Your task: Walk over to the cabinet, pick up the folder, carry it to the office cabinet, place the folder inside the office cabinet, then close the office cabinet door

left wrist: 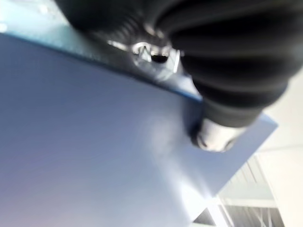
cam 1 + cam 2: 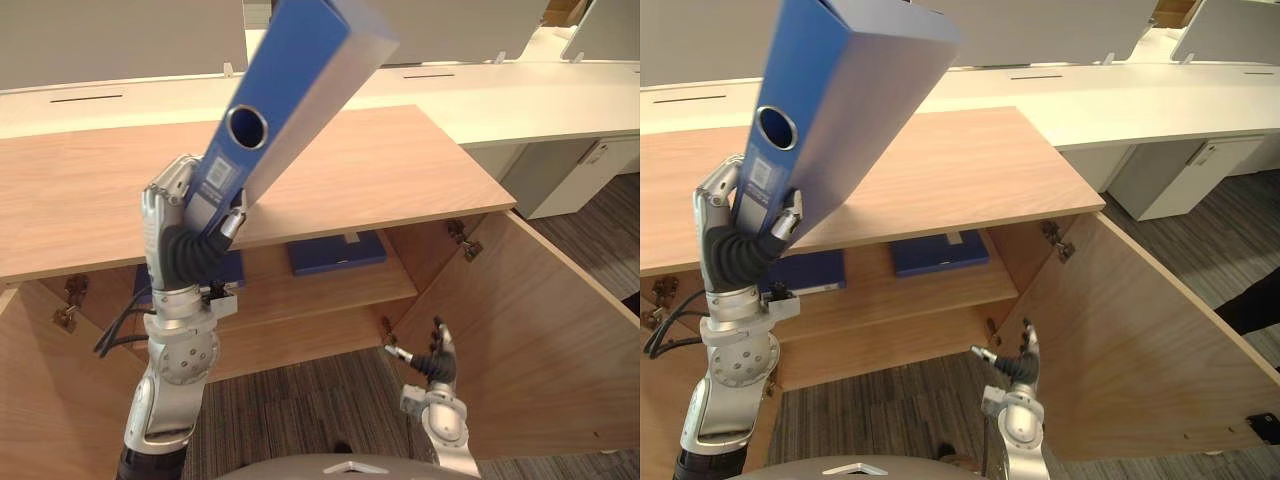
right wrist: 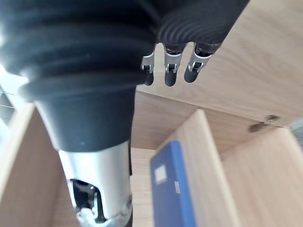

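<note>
White desk [image 2: 540,100]: long, beyond the left hand [image 2: 190,215], running across to the right. Grey partition panels [image 2: 120,40] stand upright behind it. White drawer unit [image 2: 565,175] under the desk, well past the right hand [image 2: 437,360]. Blue binder [image 2: 337,252] lies flat, between the hands. Second binder [image 2: 805,272] lies flat just below the left hand. Grey striped carpet [image 2: 300,410] beneath both hands.
</note>
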Robot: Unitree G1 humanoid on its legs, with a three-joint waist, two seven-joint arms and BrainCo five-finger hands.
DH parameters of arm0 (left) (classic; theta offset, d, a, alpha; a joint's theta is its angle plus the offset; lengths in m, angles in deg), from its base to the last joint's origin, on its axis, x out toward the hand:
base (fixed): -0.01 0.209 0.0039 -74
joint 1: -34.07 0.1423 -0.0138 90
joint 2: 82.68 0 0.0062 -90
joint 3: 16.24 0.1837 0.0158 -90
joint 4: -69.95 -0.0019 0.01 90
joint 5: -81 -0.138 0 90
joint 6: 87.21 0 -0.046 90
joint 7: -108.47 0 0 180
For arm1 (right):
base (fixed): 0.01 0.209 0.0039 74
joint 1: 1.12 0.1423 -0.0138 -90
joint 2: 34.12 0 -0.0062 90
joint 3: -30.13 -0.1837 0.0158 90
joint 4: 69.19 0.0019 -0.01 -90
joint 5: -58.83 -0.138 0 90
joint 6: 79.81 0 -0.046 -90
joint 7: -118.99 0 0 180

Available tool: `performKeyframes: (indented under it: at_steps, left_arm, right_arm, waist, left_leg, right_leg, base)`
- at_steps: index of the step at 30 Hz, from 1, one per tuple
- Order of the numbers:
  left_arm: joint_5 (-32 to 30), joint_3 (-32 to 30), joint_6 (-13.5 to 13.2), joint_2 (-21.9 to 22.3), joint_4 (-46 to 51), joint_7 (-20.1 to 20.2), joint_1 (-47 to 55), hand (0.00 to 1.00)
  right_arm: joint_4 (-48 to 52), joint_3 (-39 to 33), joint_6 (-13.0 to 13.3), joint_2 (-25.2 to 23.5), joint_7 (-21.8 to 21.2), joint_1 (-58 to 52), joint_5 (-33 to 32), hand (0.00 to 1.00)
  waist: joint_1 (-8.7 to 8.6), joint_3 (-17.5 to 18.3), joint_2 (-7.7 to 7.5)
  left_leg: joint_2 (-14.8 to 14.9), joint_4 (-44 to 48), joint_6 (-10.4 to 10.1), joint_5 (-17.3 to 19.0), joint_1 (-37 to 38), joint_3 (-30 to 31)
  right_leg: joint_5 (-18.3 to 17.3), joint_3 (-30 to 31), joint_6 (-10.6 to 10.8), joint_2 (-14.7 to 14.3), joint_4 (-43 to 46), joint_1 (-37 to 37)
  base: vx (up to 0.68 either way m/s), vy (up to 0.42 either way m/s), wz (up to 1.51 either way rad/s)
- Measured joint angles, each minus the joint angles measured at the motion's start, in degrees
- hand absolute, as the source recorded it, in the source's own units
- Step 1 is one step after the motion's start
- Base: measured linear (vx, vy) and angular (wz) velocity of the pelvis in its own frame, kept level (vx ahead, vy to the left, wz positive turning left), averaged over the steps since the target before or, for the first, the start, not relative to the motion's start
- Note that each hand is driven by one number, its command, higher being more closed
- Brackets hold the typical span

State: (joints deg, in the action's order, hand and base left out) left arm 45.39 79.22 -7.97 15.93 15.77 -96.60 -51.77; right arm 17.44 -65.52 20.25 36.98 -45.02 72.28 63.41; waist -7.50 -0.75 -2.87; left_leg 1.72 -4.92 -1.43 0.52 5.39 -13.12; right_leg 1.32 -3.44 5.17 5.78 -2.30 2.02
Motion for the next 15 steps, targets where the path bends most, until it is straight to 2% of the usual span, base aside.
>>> performKeyframes:
  at_steps: [6,11,15]
  left_arm:
    - [4.03,-0.93,-0.65,2.94,3.54,-0.55,2.40,1.00]
    - [8.06,-0.97,-2.32,4.10,4.22,-0.78,2.89,1.00]
    - [18.12,-0.75,-4.31,5.04,4.22,0.34,4.55,1.00]
  right_arm:
    - [15.95,-0.16,3.50,-0.44,2.11,-0.05,0.46,0.00]
    - [21.46,-0.14,5.06,-0.29,2.13,1.54,1.79,0.00]
    - [25.11,-0.20,6.05,0.38,1.95,3.99,0.14,0.00]
  waist:
    - [0.77,0.04,0.05]
    - [1.18,0.05,0.03]
    - [1.24,0.05,0.04]
  left_leg:
    - [-0.01,0.34,0.10,-0.09,-0.17,-0.38]
    - [-0.02,0.33,0.11,-0.08,-0.15,-0.37]
    - [-0.01,0.31,0.15,-0.11,-0.17,-0.22]
  right_leg:
    - [0.04,0.43,0.01,-0.03,0.05,-0.35]
    - [0.06,0.56,0.03,-0.01,0.07,-0.30]
    - [0.06,0.49,0.03,-0.01,0.20,-0.31]
  base:
    - [0.00,-0.011,-0.03]
    - [-0.01,-0.004,0.00]
    - [-0.04,-0.021,0.02]
